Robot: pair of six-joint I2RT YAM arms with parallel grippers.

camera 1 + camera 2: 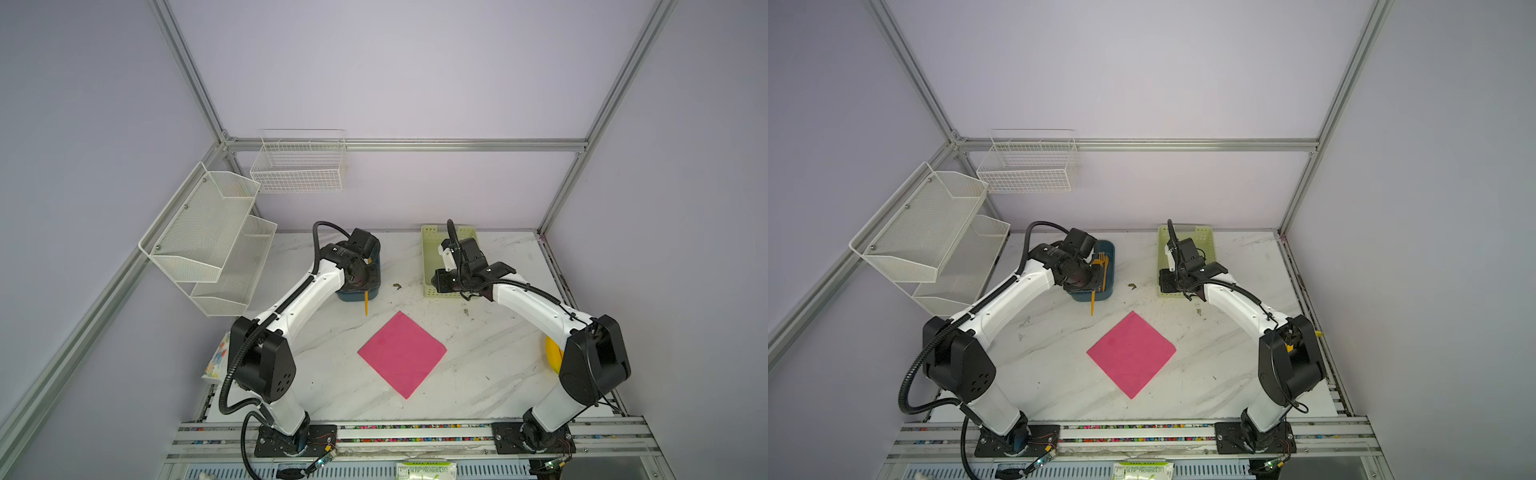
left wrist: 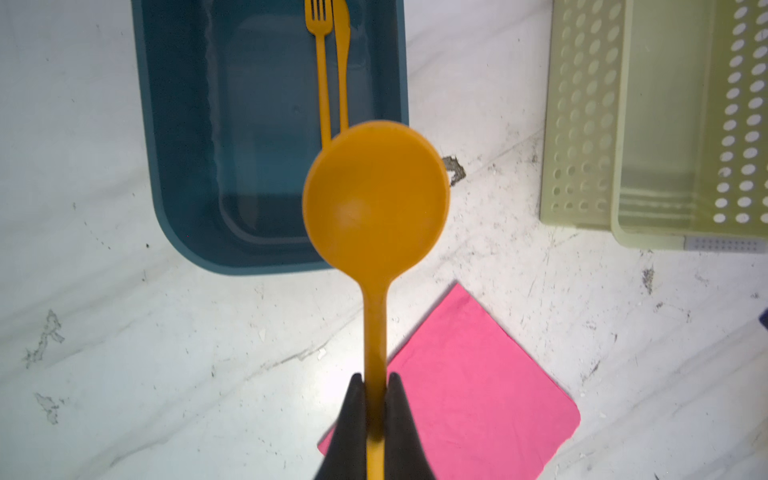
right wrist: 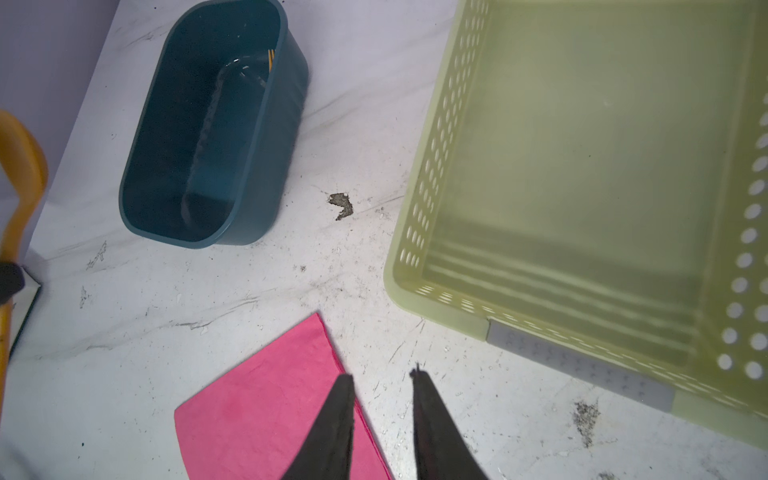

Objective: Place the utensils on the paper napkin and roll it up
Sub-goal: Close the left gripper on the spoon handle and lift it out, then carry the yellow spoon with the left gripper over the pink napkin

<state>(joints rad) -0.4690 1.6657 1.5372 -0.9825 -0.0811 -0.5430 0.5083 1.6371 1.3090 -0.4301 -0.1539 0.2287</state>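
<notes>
1. The paper napkin (image 1: 402, 354) lies flat and unrolled on the counter (image 1: 478, 374), in the lower middle of both top views. It is turned like a diamond, one corner toward the near edge and one toward the far wall.
2. Just beyond its far corner, the left claw (image 2: 376, 380) is clamped on the handle of the spoon (image 2: 376, 195).
   - The spoon's long axis runs in line with the claw, and the round bowl reaches out past the fingertips.
   - In a top view only a thin orange length (image 1: 1092, 305) shows below the wrist. It points at the napkin, and I cannot tell which end it is.
3. The blue tub (image 2: 174, 187) sits under that wrist, upper centre-left in both top views. It holds the fork (image 2: 322, 83) and the knife (image 2: 343, 75), side by side and touching. Both lie along the tub's length with their handles toward the napkin end.
4. At the same depth, upper centre-right, is the green perforated basket (image 3: 409, 232), which shows only its own bare floor. The right claw (image 3: 382, 376) hangs near it, its jaws a narrow gap apart with nothing between them.
5. Count:
   - one napkin
   - three utensils: one spoon, one fork, one knife
   - two containers on the counter
   - two claws
</notes>
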